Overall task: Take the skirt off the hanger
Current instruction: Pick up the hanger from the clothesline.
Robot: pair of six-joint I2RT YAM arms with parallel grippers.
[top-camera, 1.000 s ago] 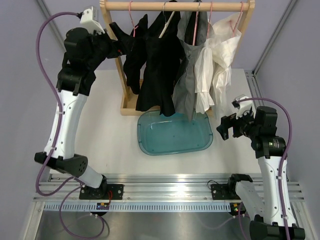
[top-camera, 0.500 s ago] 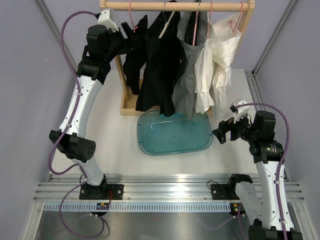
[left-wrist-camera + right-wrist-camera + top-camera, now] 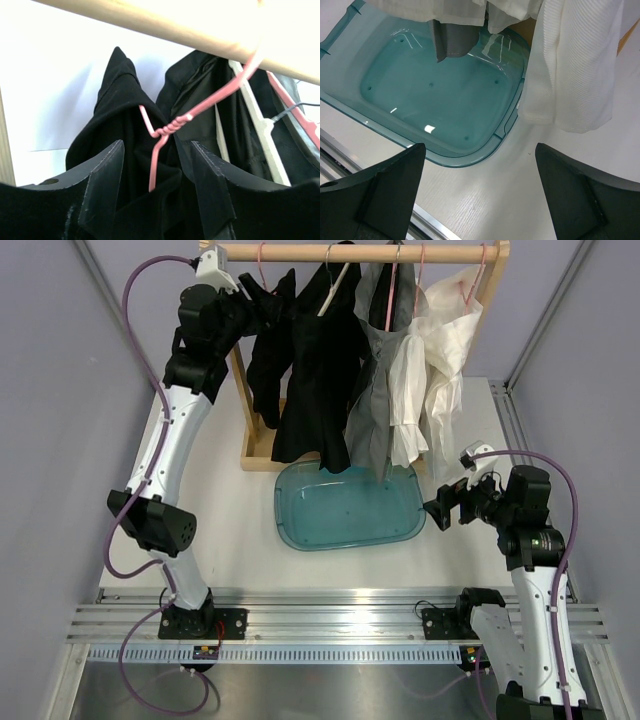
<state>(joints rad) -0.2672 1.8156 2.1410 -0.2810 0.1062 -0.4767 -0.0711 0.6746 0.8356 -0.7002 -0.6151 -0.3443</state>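
The grey pleated skirt (image 3: 372,415) hangs on a pink hanger (image 3: 388,295) from the wooden rail (image 3: 350,252), between a black dress and a white garment. Its lower corner (image 3: 452,42) dangles over the teal tub. My left gripper (image 3: 252,308) is up at the rail's left end, well left of the skirt. In the left wrist view its jaws (image 3: 157,150) stand apart around the twisted neck of another pink hanger (image 3: 170,129) and the black garment (image 3: 115,100) on it. My right gripper (image 3: 440,508) hovers wide open and holding nothing over the table, right of the tub.
A teal tub (image 3: 340,515) sits under the rack; its corner (image 3: 510,125) lies just ahead of my right gripper. A black dress (image 3: 320,370) and a white garment (image 3: 440,350) flank the skirt. The rack's wooden post (image 3: 240,390) stands beside my left arm.
My left arm has swung right and slightly down to the leftmost hanger, and its jaws have narrowed around the hanger's neck. The right arm has drifted slightly lower.
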